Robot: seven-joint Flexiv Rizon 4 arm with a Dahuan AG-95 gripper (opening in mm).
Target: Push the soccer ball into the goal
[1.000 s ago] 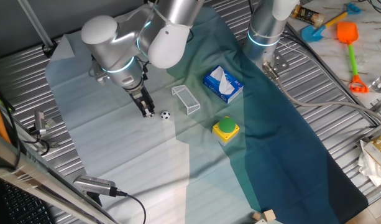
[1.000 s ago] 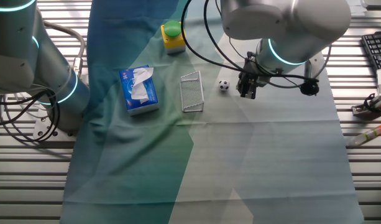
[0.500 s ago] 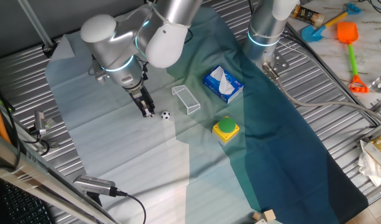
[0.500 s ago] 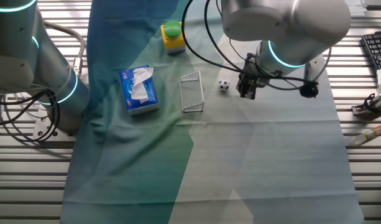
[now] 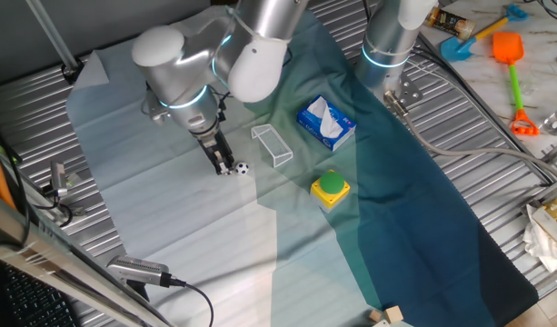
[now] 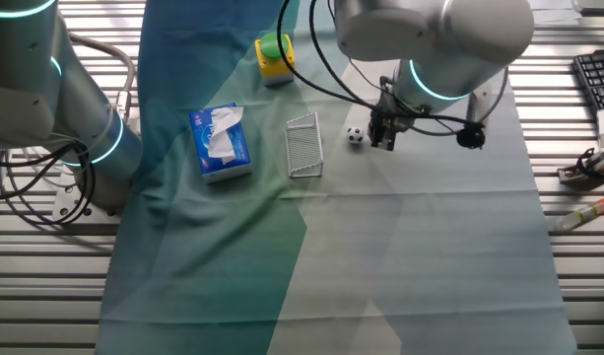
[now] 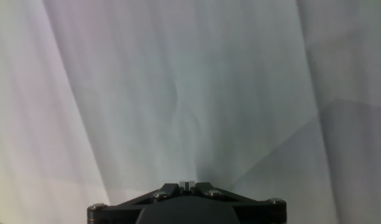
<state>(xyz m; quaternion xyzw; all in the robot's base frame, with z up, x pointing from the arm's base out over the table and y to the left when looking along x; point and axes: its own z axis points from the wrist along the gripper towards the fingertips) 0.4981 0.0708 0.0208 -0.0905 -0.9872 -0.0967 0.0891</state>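
My end effector [image 5: 225, 167], fingers pinched together on nothing, sits just beside the soccer ball [image 5: 243, 167]; it looks light and skittish, so I'd nudge squarely toward the goal [image 5: 272, 145] beyond.

The ball [image 6: 355, 136] lies on the cloth [image 6: 430, 256] between the gripper [image 6: 382, 141] and the goal [image 6: 303, 146], just beside the gripper. The tissue pack [image 6: 220, 143] sits beyond the goal; the button [image 6: 273, 55] stands well apart from it.

No legible text, brand or number anywhere — print on the blue-and-white tissue pack [image 5: 326, 123] perhaps present, too small to read; same for the bottle label [image 5: 448, 20] at far right.
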